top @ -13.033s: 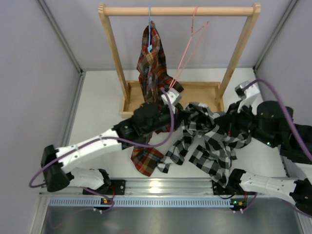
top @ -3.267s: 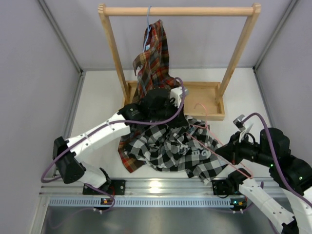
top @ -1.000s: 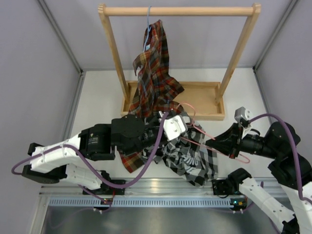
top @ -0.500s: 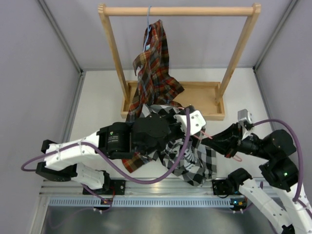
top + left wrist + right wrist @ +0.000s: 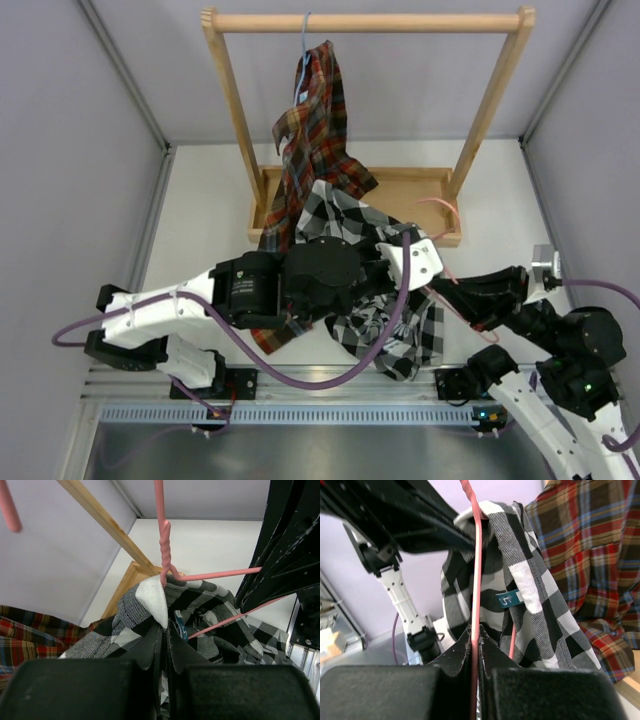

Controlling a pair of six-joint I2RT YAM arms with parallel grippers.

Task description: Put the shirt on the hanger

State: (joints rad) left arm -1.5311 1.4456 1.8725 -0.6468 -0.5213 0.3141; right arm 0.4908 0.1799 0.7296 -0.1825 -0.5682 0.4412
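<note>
Left gripper pinches the collar of the shirt, jaws closed tight on the cloth, while the right gripper is clamped shut on a thin wire of the hanger.

Seen from above, the black-and-white checked shirt is bunched and lifted between the two arms over the middle of the worktop. It sits just in front of the wooden rack, with its lower folds trailing toward the near edge. Only that overhead view takes in the rack's round top bar, its tray base and the red tartan shirt hanging from a light blue hanger.

The left wrist camera alone shows the pink hanger's twisted neck standing at the collar's edge, with two straight wire arms running off to the right across the cloth. The right wrist camera shows the wire alongside the open collar, the woven check and a small teal label sewn inside.
</note>
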